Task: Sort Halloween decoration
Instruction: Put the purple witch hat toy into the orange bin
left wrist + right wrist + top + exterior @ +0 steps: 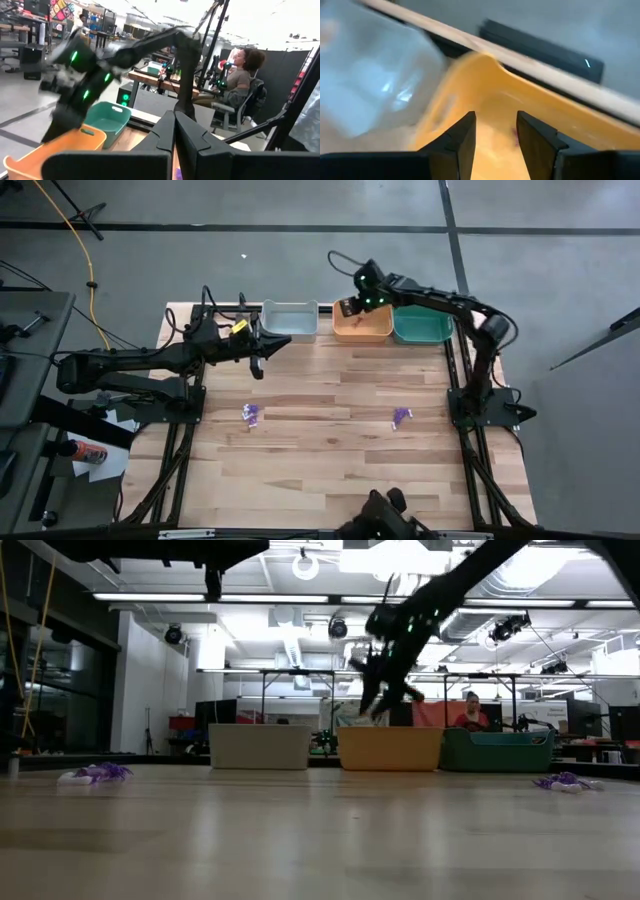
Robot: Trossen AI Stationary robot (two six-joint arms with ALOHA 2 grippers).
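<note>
So on the wooden table (330, 470), going from the near side back toward the orange bin (362, 326): two little clumps of purple Halloween decoration sit out on the bare boards, well short of the bin row. One clump (251, 413) lies off toward the left arm's side, the other clump (401, 417) more toward the right arm's side, and they're well apart from each other. In the low view they show up as small purple tangles at either edge of the tabletop.

Next back is the left gripper (258, 367), hovering above the table just in front of the grey bin (290, 321), which stands beside the orange bin. Its fingers (165, 135) are pressed together with nothing between them.

At the far edge, the right gripper (352, 308) hangs over the orange bin, at its end nearest the grey one. Its fingers (465, 135) stand apart with a clear gap and nothing held. Through the gap there's a tiny reddish speck (512, 131) on the bin's floor, too blurry to call.

The teal bin (422, 327) sits on the orange bin's other side. Beyond the table a person (241, 80) sits in the room.
</note>
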